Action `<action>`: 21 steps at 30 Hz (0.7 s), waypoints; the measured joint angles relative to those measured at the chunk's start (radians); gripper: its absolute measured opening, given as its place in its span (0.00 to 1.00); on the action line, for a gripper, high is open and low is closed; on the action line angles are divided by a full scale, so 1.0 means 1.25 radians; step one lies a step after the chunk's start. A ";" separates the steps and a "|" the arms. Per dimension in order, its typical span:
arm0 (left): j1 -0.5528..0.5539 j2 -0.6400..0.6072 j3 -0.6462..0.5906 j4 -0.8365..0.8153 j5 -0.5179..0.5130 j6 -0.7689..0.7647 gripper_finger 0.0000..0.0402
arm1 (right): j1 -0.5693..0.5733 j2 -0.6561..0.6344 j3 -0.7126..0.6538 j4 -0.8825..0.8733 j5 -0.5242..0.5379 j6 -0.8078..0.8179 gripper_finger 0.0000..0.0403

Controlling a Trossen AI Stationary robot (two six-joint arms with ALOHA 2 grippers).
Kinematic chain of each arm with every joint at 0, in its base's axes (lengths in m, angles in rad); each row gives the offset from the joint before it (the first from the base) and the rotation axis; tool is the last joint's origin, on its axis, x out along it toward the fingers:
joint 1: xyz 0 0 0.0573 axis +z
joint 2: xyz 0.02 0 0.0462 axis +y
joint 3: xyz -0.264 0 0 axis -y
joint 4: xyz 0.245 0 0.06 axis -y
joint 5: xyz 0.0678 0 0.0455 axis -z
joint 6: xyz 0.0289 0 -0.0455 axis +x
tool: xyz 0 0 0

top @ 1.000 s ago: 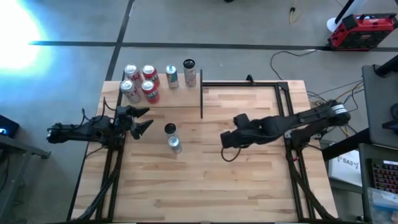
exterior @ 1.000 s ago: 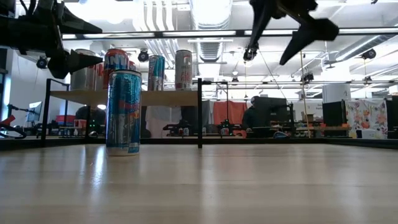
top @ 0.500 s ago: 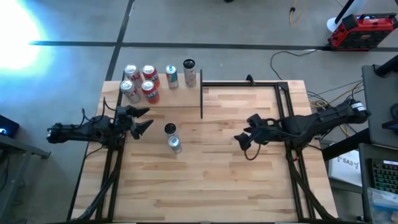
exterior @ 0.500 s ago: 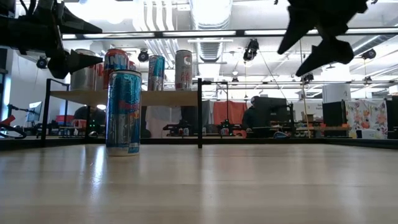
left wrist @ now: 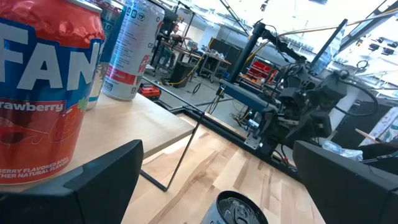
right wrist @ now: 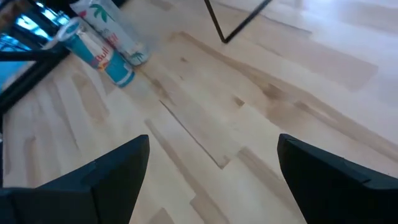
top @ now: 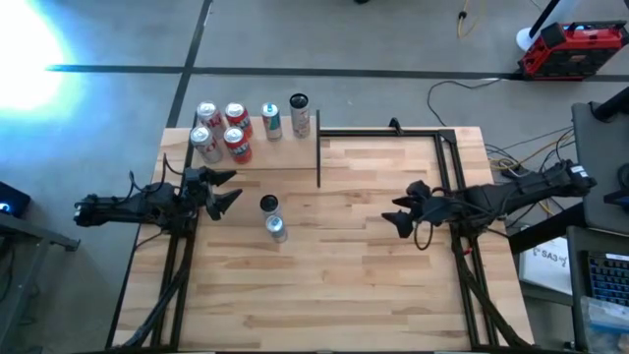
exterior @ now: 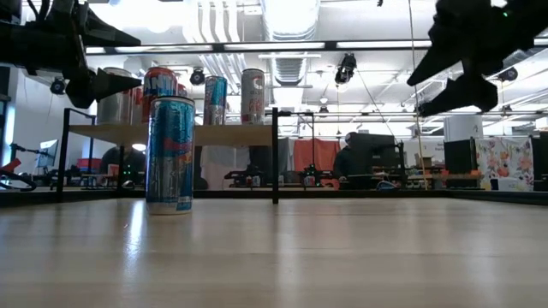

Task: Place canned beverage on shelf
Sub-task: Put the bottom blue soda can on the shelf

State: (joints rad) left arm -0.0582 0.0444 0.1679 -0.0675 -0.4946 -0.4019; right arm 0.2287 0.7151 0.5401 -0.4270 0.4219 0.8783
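High view, looking straight down: the striped butcher-block table (top: 324, 285) carries, at its far left corner, the shelf (top: 251, 152), a plain pale board in a thin black frame, already bearing six cans (top: 224, 130) in a loose group; the blue can (top: 274, 228) left to place stands on the table just in front of the shelf, with a dark-topped can (top: 268, 205) touching or nearly touching its far side; my left gripper (top: 224, 190) hangs beside that pair on their left, jaws spread wide and empty; my right gripper (top: 406, 213) sits well apart, near the table's right edge, jaws also parted and holding nothing. Step in hand, as I judge it: drawing the right arm back toward the table's right side while the left arm stays still; to grasp the blue can well I should come in level and low on the can body, centre it between the jaws, and avoid nudging the dark-topped neighbour or the strawberry can (left wrist: 43, 99) that stands close by my fingers on the shelf; the lift must clear the shelf's edge and its black upright (exterior: 275, 154). Low view: a workshop lies beyond the table, with ceiling ducts, strip lights, benches and a seated person (exterior: 353, 162).
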 joint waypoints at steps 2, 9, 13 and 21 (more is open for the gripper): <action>0.000 0.000 0.000 0.000 0.000 0.000 0.99 | 0.000 -0.030 -0.039 0.038 0.006 -0.021 0.83; 0.000 0.000 0.000 0.000 0.000 0.000 0.99 | 0.000 -0.132 -0.125 0.102 0.034 -0.097 0.83; 0.000 0.000 0.000 0.000 0.000 0.000 0.99 | -0.009 -0.184 -0.156 0.109 0.041 -0.106 0.83; 0.000 0.000 0.000 0.000 0.000 0.000 0.99 | -0.016 -0.247 -0.215 0.187 0.043 -0.229 0.83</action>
State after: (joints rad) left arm -0.0582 0.0444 0.1680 -0.0675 -0.4944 -0.4019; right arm 0.2089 0.4064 0.2709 -0.1933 0.4752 0.5919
